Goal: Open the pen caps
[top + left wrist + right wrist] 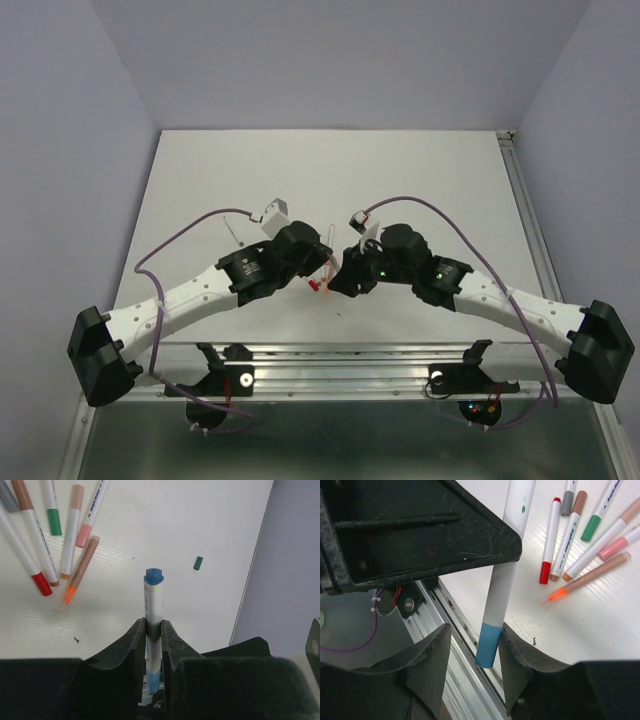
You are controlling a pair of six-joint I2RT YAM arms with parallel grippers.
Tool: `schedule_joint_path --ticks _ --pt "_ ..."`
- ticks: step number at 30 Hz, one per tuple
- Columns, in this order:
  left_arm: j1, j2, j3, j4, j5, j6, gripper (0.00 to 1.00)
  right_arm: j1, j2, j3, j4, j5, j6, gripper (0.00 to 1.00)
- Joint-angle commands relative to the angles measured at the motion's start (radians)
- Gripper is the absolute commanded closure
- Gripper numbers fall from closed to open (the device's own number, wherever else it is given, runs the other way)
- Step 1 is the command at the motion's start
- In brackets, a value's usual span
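Observation:
My left gripper [153, 625] is shut on a white pen barrel [153, 605] and holds it above the table. The barrel has a dark blue plug at its far end. Its light blue pen cap [488, 645] sticks out behind my left fingers and hangs between the jaws of my right gripper [475, 630]. Those jaws stand open: the right finger is close against the cap and the left finger is clear of it. In the top view the two grippers meet at the table's near middle [335, 270]. A loose green cap [198, 563] lies on the table.
Several capped pens lie together on the white table, with red [41, 584], green [54, 522] and pink [83, 535] caps. A clear-capped orange-tipped pen [75, 580] lies beside them. An aluminium rail [445, 630] runs along the near edge. A grey wall [290, 555] stands beyond the table edge.

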Motion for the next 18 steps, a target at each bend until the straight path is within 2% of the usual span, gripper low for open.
schedule_joint_path --ticks 1,7,13,17,18 --pt "-0.011 -0.003 0.036 0.005 -0.052 -0.025 1.0 0.008 -0.022 0.061 0.033 0.025 0.022 0.54" --pt "-0.012 -0.006 0.033 -0.001 -0.058 -0.038 1.0 0.008 -0.032 0.056 0.028 0.025 0.045 0.57" --pt "-0.014 -0.024 0.027 -0.007 -0.065 -0.054 1.0 0.009 -0.025 0.066 0.008 0.047 0.049 0.88" --pt "-0.015 -0.027 0.034 -0.009 -0.042 -0.042 1.0 0.008 -0.022 0.066 0.017 0.053 0.051 0.99" --pt "-0.015 -0.024 0.037 -0.007 -0.026 -0.031 0.9 0.009 -0.024 0.066 0.024 0.048 0.049 0.99"
